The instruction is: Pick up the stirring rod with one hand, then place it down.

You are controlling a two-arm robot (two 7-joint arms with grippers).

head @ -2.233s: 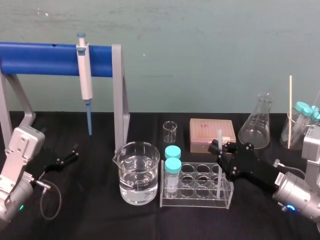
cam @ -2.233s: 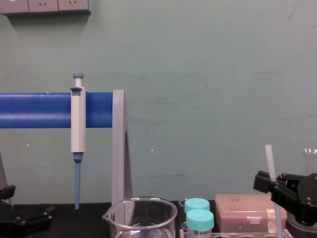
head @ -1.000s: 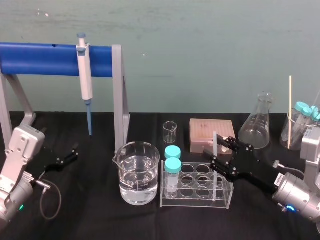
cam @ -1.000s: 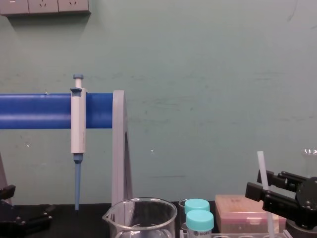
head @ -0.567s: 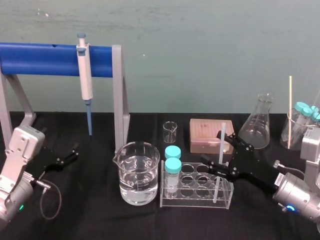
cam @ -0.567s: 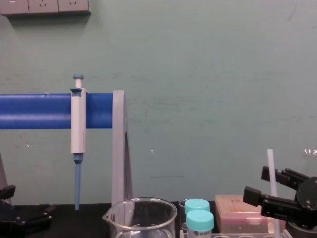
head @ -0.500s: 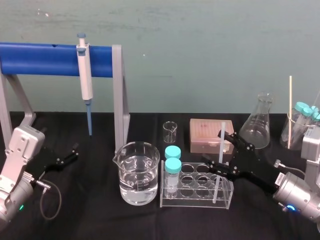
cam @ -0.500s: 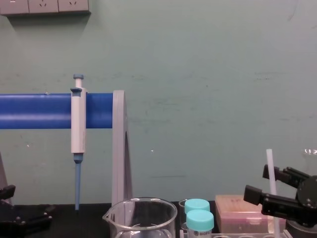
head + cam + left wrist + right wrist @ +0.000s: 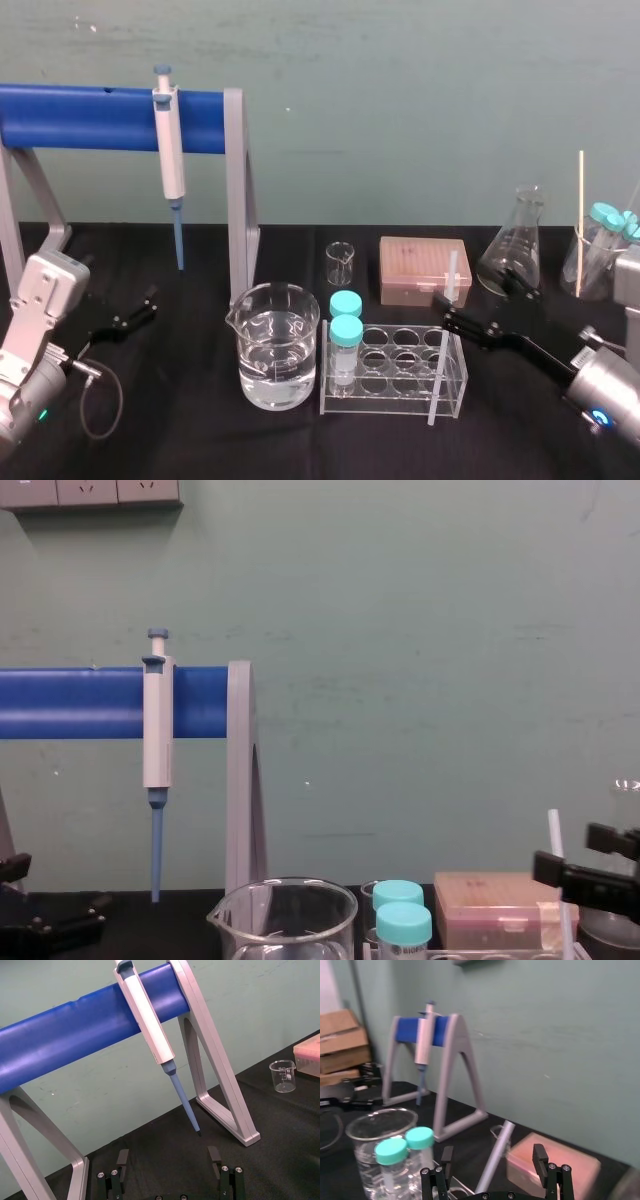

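- Find the stirring rod (image 9: 443, 335) leaning nearly upright at the right end of the clear tube rack (image 9: 392, 400); cannot tell if inside a well or against the front wall.
- Note the right gripper (image 9: 487, 302) just beside it, fingers (image 9: 540, 1159) spread wide, holding nothing.
- Probably the placing step, near its end: draw back straight and slowly, without brushing the rod or tipping the rack.
- Leave the left gripper (image 9: 140, 308) parked at the table's left, fingers also apart.

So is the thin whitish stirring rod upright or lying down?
Near upright, slightly tilted: the whitish translucent rod stands at the clear plastic rack, right gripper open.
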